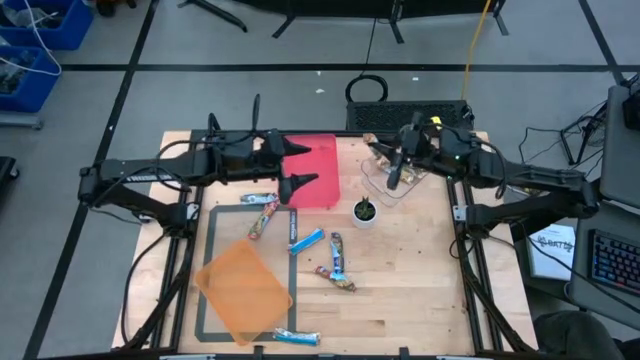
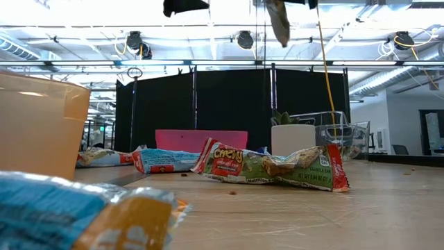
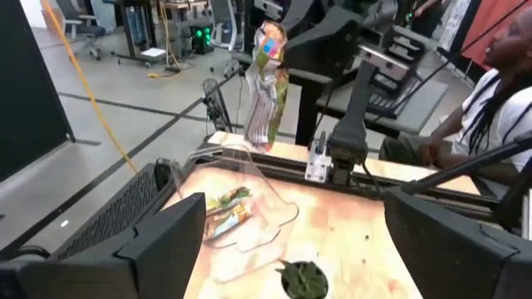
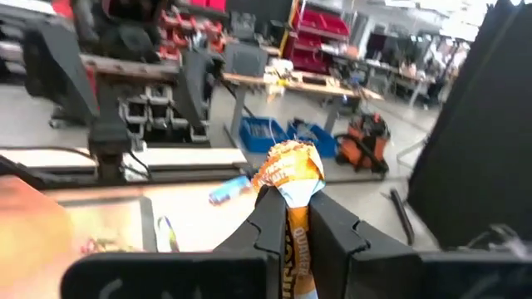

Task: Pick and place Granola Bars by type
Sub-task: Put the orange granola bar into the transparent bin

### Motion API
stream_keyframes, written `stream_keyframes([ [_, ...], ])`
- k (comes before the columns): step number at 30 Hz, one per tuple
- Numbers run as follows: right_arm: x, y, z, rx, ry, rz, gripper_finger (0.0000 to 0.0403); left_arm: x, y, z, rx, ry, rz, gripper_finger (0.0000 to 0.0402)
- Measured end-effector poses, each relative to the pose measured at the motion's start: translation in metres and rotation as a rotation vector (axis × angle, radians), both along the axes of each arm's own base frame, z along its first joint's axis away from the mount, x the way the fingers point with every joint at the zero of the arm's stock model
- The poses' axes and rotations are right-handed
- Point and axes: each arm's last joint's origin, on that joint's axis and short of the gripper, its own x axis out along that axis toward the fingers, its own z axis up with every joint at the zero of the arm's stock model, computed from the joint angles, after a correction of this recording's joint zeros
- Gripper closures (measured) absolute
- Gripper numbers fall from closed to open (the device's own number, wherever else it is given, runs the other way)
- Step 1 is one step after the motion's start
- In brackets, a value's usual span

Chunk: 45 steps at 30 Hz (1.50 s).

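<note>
Several granola bars lie on the table: multicolour ones (image 1: 262,222) (image 1: 340,280) and blue ones (image 1: 308,240) (image 1: 297,337). One more multicolour bar (image 3: 229,208) rests inside the clear container (image 3: 241,199). My right gripper (image 4: 293,208) is shut on a gold-and-multicolour bar (image 3: 266,91), high above that container (image 1: 400,185). My left gripper (image 1: 298,166) stands open over the red tray (image 1: 322,165), with nothing between its fingers. My right gripper pinches the bar between its two fingers just below the bar's upper end (image 4: 289,178). The fingers reach out about level, from the table's right side. The bar hangs down below them (image 3: 264,116), upright and lifted clear above the clear container.
A small potted plant (image 1: 365,212) in a white cup stands between the red tray and the clear container. An orange tray (image 1: 243,290) lies at the near left. A person (image 3: 490,100) sits beyond the table's right side.
</note>
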Motion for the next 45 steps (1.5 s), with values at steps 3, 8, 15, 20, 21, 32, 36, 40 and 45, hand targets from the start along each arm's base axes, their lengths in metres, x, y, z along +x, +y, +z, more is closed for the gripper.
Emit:
stream_keyframes([
  [3,-0.007,-0.005,-0.002,0.027,0.033,-0.033,0.0380,-0.014,-0.002,0.006,0.006,0.020,-0.002,0.0049],
  [8,-0.014,-0.016,-0.007,0.050,0.090,-0.086,0.0379,-0.033,-0.004,0.012,0.005,0.050,0.008,0.0063],
  [15,-0.013,-0.029,-0.017,0.084,0.162,-0.148,0.0381,-0.048,-0.005,0.015,0.013,0.073,0.043,0.0061],
  [20,-0.010,-0.040,-0.032,0.125,0.271,-0.191,0.0382,-0.052,-0.005,0.017,0.007,0.073,0.052,0.0063],
  [21,-0.009,-0.042,-0.035,0.141,0.293,-0.198,0.0382,-0.052,-0.005,0.016,0.004,0.077,0.053,0.0064],
  [32,-0.009,-0.058,-0.062,0.326,0.434,-0.308,0.0384,-0.052,-0.005,0.017,-0.002,0.073,0.054,0.0066],
  [36,-0.009,-0.066,-0.073,0.388,0.494,-0.336,0.0384,-0.052,-0.005,0.017,-0.003,0.071,0.054,0.0065],
  [40,-0.005,-0.073,-0.082,0.424,0.531,-0.332,0.0384,-0.052,-0.005,0.017,-0.004,0.070,0.054,0.0066],
  [45,0.003,-0.080,-0.093,0.442,0.583,-0.341,0.0384,-0.052,-0.005,0.017,-0.013,0.066,0.056,0.0065],
])
